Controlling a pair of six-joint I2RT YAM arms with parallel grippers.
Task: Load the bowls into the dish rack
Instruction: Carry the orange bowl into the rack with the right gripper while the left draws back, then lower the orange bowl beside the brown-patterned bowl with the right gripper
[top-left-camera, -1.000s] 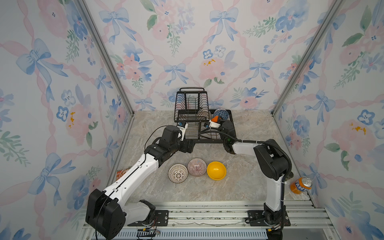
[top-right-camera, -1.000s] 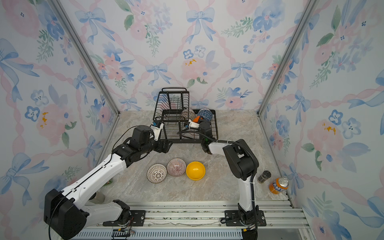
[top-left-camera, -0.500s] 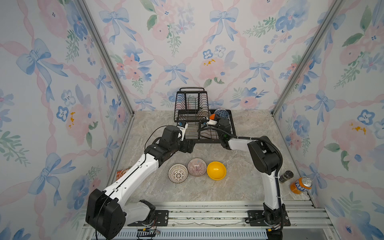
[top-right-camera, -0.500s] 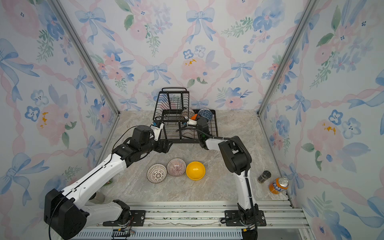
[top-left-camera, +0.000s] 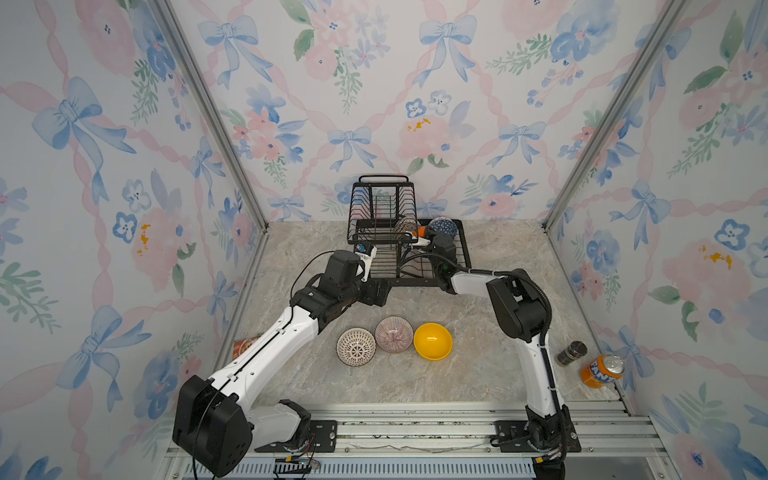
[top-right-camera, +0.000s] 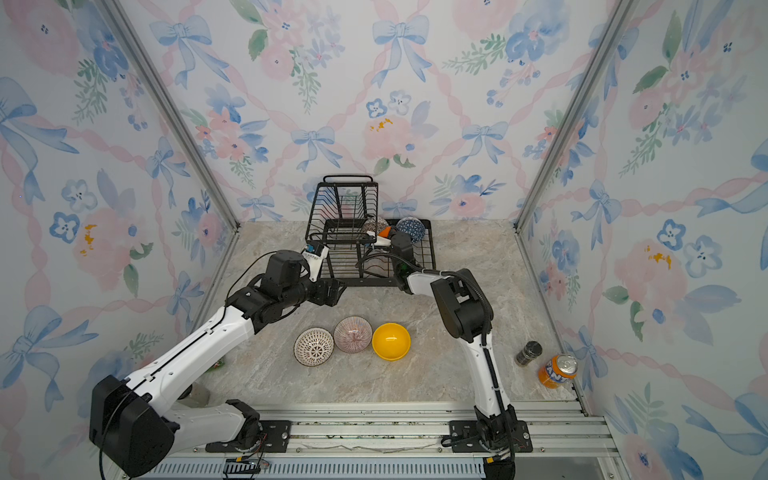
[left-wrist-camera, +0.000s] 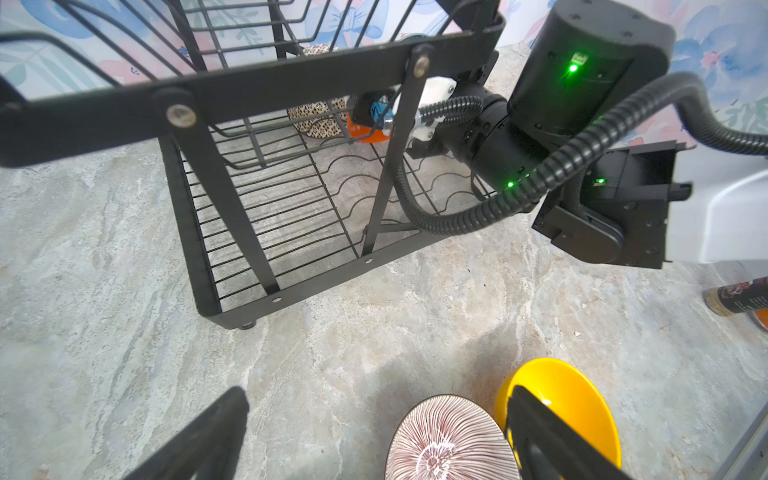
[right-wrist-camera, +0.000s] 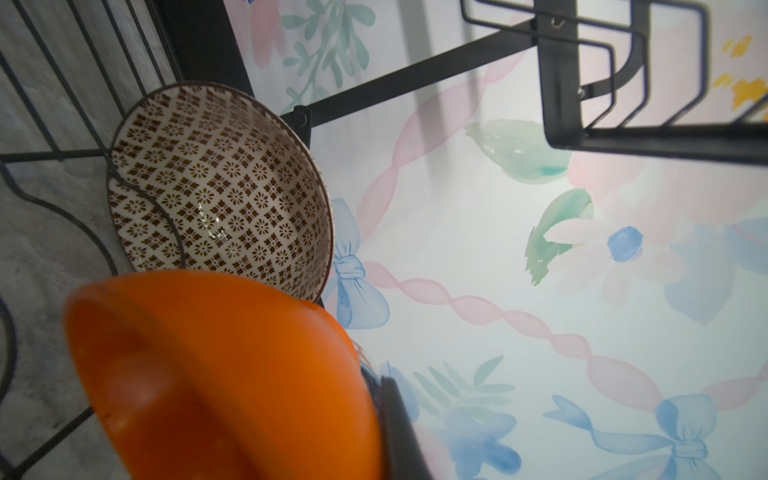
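Observation:
The black wire dish rack (top-left-camera: 415, 283) stands at the back of the table. In its lower tray the brown mosaic bowl (right-wrist-camera: 220, 187) stands on edge, with the blue bowl (top-left-camera: 444, 227) to its right. My right gripper (right-wrist-camera: 376, 399) reaches into the rack, shut on the rim of the orange bowl (right-wrist-camera: 216, 374) just in front of the mosaic bowl; one finger (right-wrist-camera: 399, 436) shows outside the rim. The lattice bowl (top-left-camera: 355, 346), striped bowl (top-left-camera: 394, 334) and yellow bowl (top-left-camera: 432, 340) sit in a row on the table. My left gripper (left-wrist-camera: 378, 395) hovers open and empty between them and the rack's front.
An orange soda can (top-left-camera: 601, 370) and a small dark jar (top-left-camera: 571, 353) stand by the right wall. An orange packet (top-left-camera: 245, 347) lies by the left wall, partly under my left arm. Metal rails run along the table's front edge.
My right arm has swung its elbow leftward and carried the orange bowl deeper into the rack, toward the mosaic bowl. The left arm and the table bowls have not moved.

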